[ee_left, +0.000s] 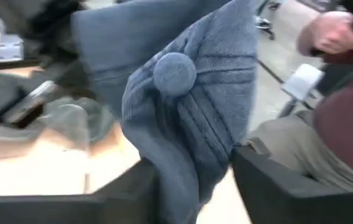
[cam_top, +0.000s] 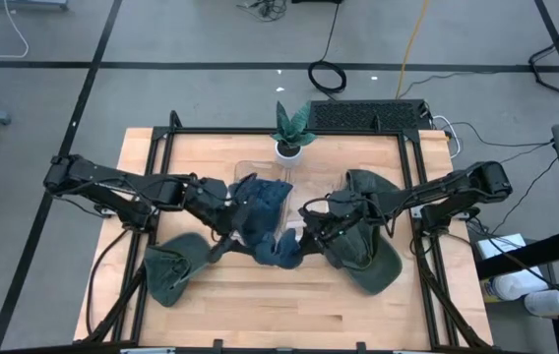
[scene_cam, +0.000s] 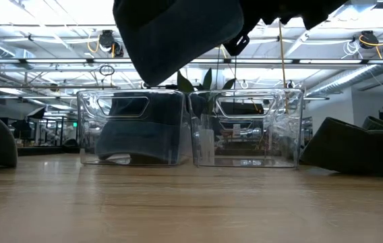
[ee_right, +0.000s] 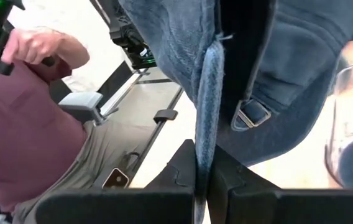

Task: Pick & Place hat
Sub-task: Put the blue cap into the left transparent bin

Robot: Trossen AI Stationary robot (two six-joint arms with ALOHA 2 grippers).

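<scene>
High view hides both grips: wrist views show the left gripper (ee_left: 192,186) closing around the blue cap (ee_left: 189,106), right gripper (ee_right: 204,177) pinching its strap (ee_right: 206,99); a person (ee_right: 33,143) sits at six o'clock.

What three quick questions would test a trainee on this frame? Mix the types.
1. True or false: the right gripper is shut on the strap of the blue hat, and the left gripper is also at that hat.
2. What stands on the table just beyond the clear bins? A) a potted plant B) a mug C) a bottle
3. Fill the gap: in the low view, the blue hat hangs ___ the clear bins.

Key: 1 true; 2 A; 3 above.
</scene>
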